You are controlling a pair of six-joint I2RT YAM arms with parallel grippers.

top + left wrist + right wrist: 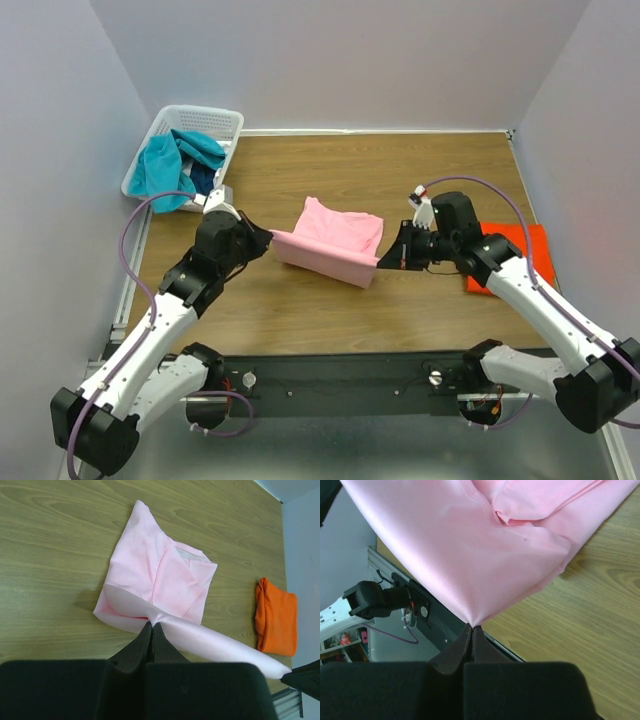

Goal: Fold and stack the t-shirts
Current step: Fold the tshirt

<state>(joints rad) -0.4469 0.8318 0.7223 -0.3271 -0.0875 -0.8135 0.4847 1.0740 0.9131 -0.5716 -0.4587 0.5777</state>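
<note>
One orange shirt [510,258] lies folded at the counter [400,170]'s right edge; left fingers [144,641] and right fingers [462,643] pinch the pink shirt [335,235] mid-fold; teal clothes [165,170] wait in the basket [205,112].

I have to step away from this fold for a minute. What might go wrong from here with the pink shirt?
Both the left gripper and right gripper pinch only thin corner tips of the pink shirt, so a corner may slip out mid-fold. The part lying on the table is uneven, so the fold may land crooked.
</note>
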